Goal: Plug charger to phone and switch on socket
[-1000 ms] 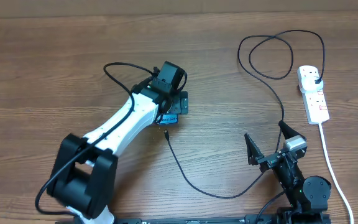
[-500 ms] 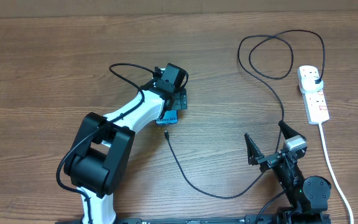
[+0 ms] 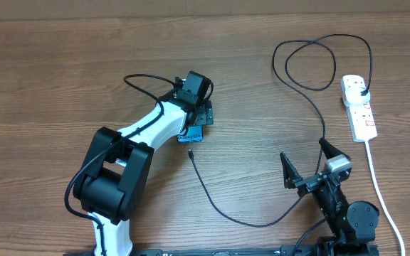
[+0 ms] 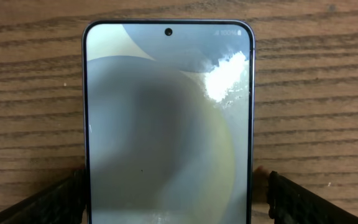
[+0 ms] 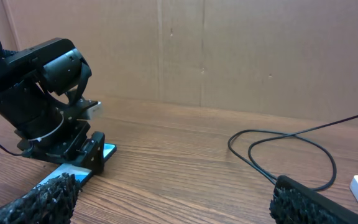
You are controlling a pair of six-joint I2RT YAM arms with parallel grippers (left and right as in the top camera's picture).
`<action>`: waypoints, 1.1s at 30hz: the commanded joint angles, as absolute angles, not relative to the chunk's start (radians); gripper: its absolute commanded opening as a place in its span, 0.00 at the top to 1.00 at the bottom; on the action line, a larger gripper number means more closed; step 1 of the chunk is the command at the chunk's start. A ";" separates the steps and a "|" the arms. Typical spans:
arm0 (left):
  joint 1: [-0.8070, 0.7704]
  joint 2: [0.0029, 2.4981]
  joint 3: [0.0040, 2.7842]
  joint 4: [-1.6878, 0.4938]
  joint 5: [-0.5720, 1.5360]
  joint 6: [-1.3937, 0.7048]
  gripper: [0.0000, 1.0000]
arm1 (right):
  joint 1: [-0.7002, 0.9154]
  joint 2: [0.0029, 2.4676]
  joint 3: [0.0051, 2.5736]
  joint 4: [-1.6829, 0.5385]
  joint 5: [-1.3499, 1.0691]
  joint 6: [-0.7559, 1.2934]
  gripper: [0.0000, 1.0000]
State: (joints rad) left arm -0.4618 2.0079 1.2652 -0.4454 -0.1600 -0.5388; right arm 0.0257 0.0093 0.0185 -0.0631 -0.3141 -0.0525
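The phone point(image 3: 193, 135) lies flat on the wooden table, mostly hidden under my left gripper point(image 3: 200, 116). In the left wrist view the phone point(image 4: 166, 118) fills the frame with its screen lit. The left gripper point(image 4: 176, 202) is open and straddles the phone's sides, with a gap at the right finger. The charger cable's connector tip point(image 3: 190, 152) lies just below the phone, apart from it. The cable point(image 3: 248, 223) curves right and up to its black plug point(image 3: 362, 92) in the white socket strip point(image 3: 361, 117). My right gripper point(image 3: 308, 171) is open and empty, raised at the front right.
The socket's thick white cord point(image 3: 383, 192) runs down the right edge, past the right arm's base. The charger cable loops point(image 3: 312, 64) at the back right and also shows in the right wrist view point(image 5: 291, 146). A cardboard wall point(image 5: 229, 50) stands behind the table.
The left arm's elbow and upper link have swung down and forward, while its gripper stays over the phone. The right arm, the cable and the socket have not moved.
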 commanded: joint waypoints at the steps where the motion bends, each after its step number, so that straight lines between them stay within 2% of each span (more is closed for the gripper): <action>1: -0.443 2.053 1.270 -0.453 -0.107 -0.575 0.06 | 0.020 0.003 0.008 -0.058 -0.308 -0.054 0.00; 5: -0.435 2.053 1.270 -0.483 -0.103 -0.616 0.01 | 0.020 0.003 0.008 -0.058 -0.308 -0.054 0.00; 15: -0.414 2.053 1.270 -0.501 -0.051 -0.606 0.00 | 0.020 0.003 0.008 -0.055 -0.310 -0.054 0.00; 23: -0.415 2.053 1.270 -0.496 -0.051 -0.606 0.00 | 0.020 0.003 0.037 -0.027 -0.464 0.001 0.00; 28: -0.415 2.053 1.270 -0.493 -0.051 -0.607 0.00 | 0.019 0.130 0.372 -0.194 -0.372 0.007 0.00; 30: -0.415 2.053 1.270 -0.495 -0.051 -0.606 0.00 | 0.019 0.291 0.597 -0.316 -0.332 0.007 0.00; 33: -0.415 2.053 1.270 -0.496 -0.051 -0.607 0.00 | 0.019 0.456 0.793 -0.453 -0.299 0.006 0.00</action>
State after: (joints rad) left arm -0.4236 2.0090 1.2892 -0.4831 -0.0891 -0.5861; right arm 0.0261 0.3256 0.6346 -0.3782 -0.3553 0.0025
